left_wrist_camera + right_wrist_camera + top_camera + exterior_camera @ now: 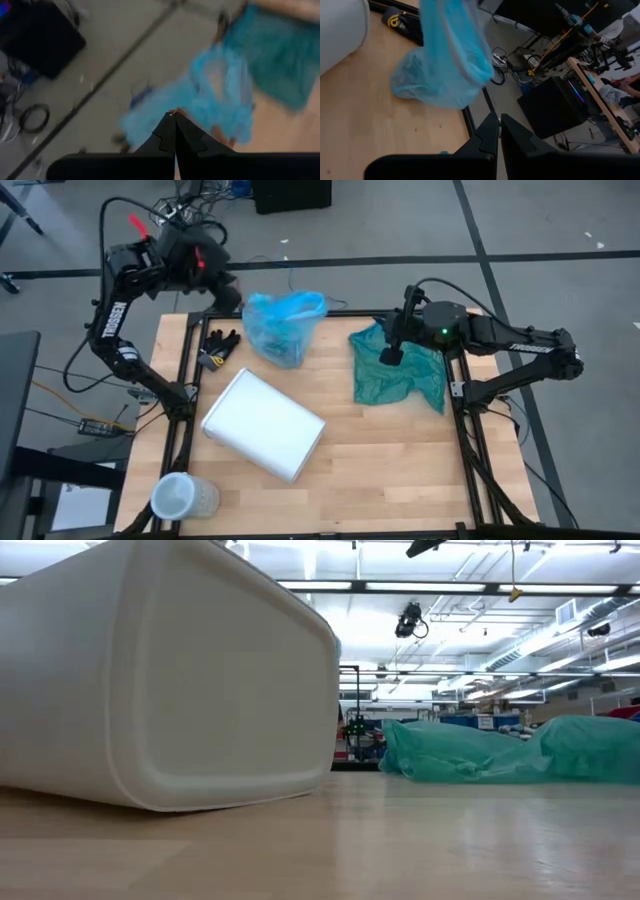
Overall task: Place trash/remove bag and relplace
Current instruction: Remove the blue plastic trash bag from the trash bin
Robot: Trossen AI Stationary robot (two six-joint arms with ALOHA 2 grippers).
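Left gripper (228,292) moves high above the table's far-left edge, fingers (167,132) pressed together, not touching the light-blue bag; empty. Right gripper (392,356) hovers over one teal-green bag (398,372) at far right, fingers (489,134) clenched, empty. One light-blue bag (280,325), thin, crinkly, translucent, stands bunched at far centre. One white bin (262,423) lies tipped. One pair of black gloves (218,345), yellow logo unreadable. One clear cup (180,498) near-left.

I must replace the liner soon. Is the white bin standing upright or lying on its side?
Lying on its side. The white bin shows its broad flat face from above, and the low view shows it resting lengthwise on the table.
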